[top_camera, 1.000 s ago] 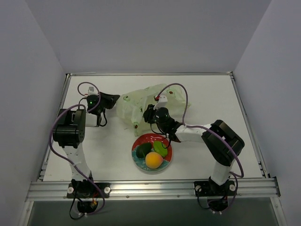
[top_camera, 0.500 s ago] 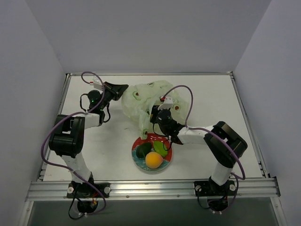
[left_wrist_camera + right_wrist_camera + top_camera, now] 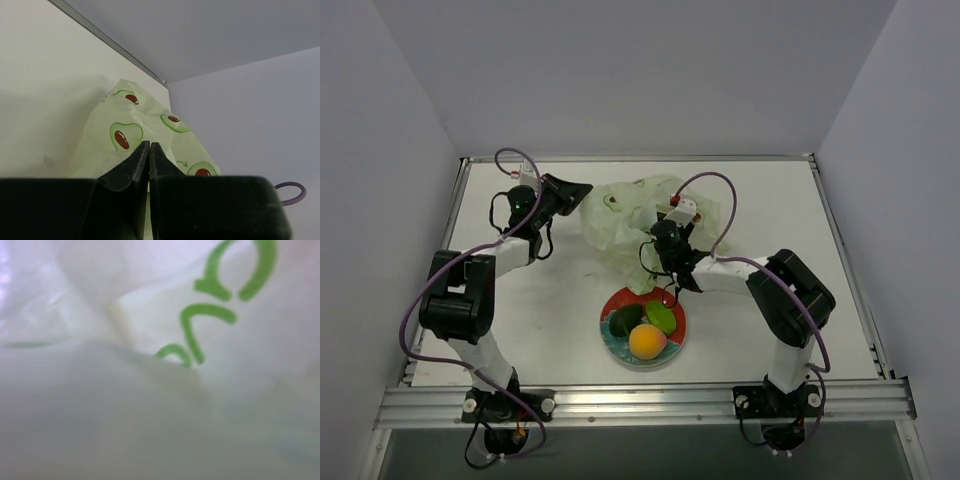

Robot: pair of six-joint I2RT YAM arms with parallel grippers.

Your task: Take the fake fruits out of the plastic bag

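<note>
Blurred pale plastic fills the right wrist view, so I cannot tell whether the right gripper (image 3: 660,272), buried under the plastic bag (image 3: 640,205), is open. The left gripper (image 3: 149,155) is pressed together, pinching the bag's edge. The avocado-printed bag sits bunched mid-table, behind the plate (image 3: 611,343) holding three fake fruits (image 3: 647,341).

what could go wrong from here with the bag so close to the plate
The left tool pinches only a thin fold of the plastic bag; the film may slip free. The right wrist view shows only blurred plastic, so the right tool may snag film instead of fruit. The bag hangs at the rim of the plate; dragging it might knock off the light green fruit.
</note>
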